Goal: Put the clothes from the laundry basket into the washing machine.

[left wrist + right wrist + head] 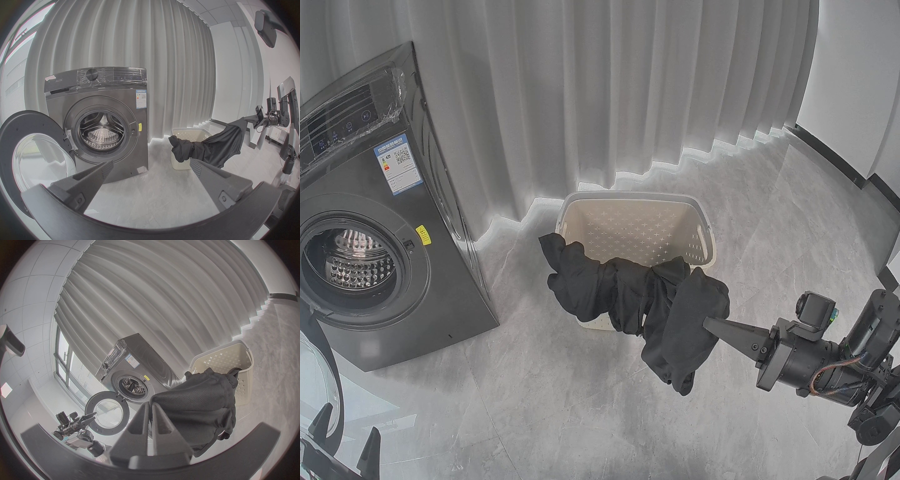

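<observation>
A black garment point(637, 306) hangs in the air, stretched from the front rim of the cream laundry basket point(700, 228) over to my right gripper point(709, 324), which is shut on its near end. In the right wrist view the black garment point(203, 399) drapes off the pinched gripper point(149, 405) in front of the basket point(243, 354). The grey washing machine point(375, 250) stands at the left with its drum open. Low at the left, my left gripper point(345, 431) is open and holds nothing; its fingers point(93, 176) frame the washing machine point(103, 125), with the garment point(215, 147) farther off.
The round washer door point(34, 156) is swung wide open toward my left arm. White curtains point(600, 87) hang behind the basket and machine. Bare grey floor point(550, 400) lies between the machine and the basket. A wall with a dark skirting point(844, 162) runs along the right.
</observation>
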You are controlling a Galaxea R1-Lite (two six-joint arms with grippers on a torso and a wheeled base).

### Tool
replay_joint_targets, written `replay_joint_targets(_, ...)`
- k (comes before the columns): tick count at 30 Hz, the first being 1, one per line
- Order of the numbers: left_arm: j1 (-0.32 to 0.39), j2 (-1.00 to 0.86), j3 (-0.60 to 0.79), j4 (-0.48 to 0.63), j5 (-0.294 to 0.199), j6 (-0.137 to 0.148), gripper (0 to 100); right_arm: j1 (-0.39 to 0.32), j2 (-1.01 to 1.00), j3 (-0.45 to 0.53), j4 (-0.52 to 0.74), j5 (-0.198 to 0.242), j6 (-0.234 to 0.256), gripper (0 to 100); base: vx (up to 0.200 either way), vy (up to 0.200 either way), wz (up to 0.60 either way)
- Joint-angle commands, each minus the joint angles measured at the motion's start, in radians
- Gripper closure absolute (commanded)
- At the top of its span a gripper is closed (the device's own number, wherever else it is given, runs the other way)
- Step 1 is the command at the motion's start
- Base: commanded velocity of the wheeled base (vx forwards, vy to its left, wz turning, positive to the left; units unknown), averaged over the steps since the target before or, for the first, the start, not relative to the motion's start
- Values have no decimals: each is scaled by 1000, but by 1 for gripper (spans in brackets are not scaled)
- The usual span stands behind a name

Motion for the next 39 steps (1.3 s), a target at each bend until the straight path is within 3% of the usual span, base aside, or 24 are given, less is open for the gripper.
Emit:
replay_joint_targets(1, 0, -15, 18, 0, 0, 0, 0, -2, -4, 5, -1, 0, 1, 100, 0, 0, 0)
replay_joint_targets(13, 0, -15, 16, 0, 3, -7, 0, -6, 3, 17, -29, 0, 1, 100, 0, 0, 0)
replay_joint_targets(22, 0, -15, 16, 0, 3, -13, 0, -6, 3, 23, -29, 2, -1, 100, -200, 0, 0)
replay_joint_targets(26, 0, -13, 16, -2, 5, -15, 0, 4, 2, 28, -30, 2, -1, 100, 0, 0, 0)
replay_joint_targets(37, 0, -13, 16, 0, 5, -12, 0, 30, 3, 26, -39, 14, -44, 100, 0, 0, 0)
replay_joint_targets(39, 0, -13, 16, 0, 5, -12, 0, 43, 6, 26, -39, 14, -82, 100, 0, 0, 300)
